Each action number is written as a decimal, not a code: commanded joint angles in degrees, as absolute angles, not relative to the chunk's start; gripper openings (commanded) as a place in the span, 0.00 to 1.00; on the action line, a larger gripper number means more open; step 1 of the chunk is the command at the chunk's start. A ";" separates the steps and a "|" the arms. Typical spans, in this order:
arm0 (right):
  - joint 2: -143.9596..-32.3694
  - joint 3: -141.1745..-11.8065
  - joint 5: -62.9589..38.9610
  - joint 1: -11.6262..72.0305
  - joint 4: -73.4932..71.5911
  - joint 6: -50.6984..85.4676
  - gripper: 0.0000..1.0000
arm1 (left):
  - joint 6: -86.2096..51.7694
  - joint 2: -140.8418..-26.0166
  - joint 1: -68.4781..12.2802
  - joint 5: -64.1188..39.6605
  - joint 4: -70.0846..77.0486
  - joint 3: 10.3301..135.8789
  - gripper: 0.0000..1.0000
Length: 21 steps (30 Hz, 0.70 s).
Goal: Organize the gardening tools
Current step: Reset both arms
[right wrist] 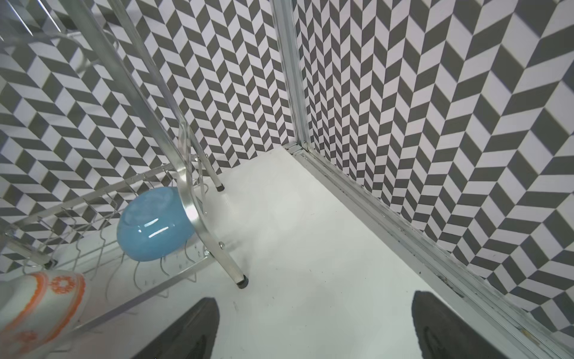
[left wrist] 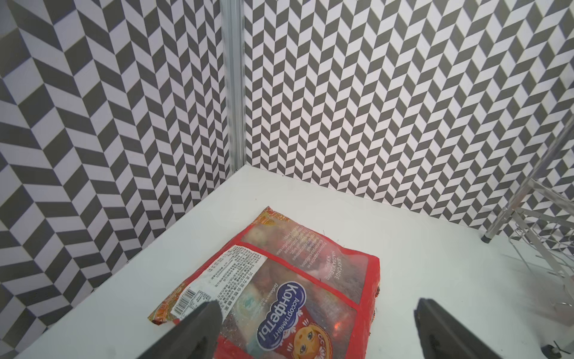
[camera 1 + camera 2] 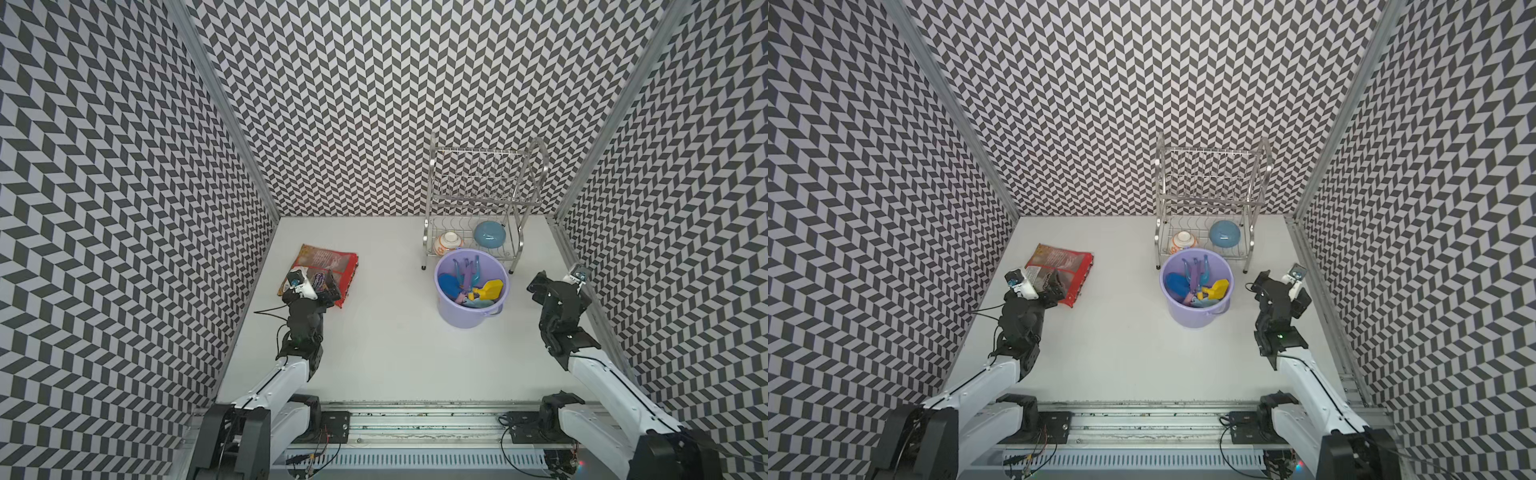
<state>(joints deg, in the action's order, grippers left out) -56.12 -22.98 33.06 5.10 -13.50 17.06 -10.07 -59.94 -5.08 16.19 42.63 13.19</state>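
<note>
Lavender bucket [image 3: 461, 316] just in front of steel dish rack [image 3: 482, 174] at white tabletop [image 3: 386, 353] far edge, blue bowl [image 3: 490, 235] and orange-patterned white bowl [image 3: 448, 242] on the rack's lower shelf, red sweets packet [image 3: 328, 262] near left edge

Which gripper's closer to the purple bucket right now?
Right. The right gripper is open beside the bucket; left gripper hangs open over the red packet, much farther off.

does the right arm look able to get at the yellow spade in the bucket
Likely yes: the right arm sits beside the lavender bucket, fingers spread and empty, nothing between. The yellow spade lies by the rim on that side, though other tools crowd it.
</note>
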 commanded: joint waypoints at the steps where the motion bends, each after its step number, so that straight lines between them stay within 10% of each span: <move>1: -59.60 -20.67 28.32 3.75 -29.66 15.58 1.00 | -4.99 -61.86 -3.24 13.25 56.36 10.67 1.00; 21: -74.83 -5.74 16.40 3.51 -72.51 4.37 1.00 | 1.23 -87.70 -1.05 2.01 79.01 9.81 1.00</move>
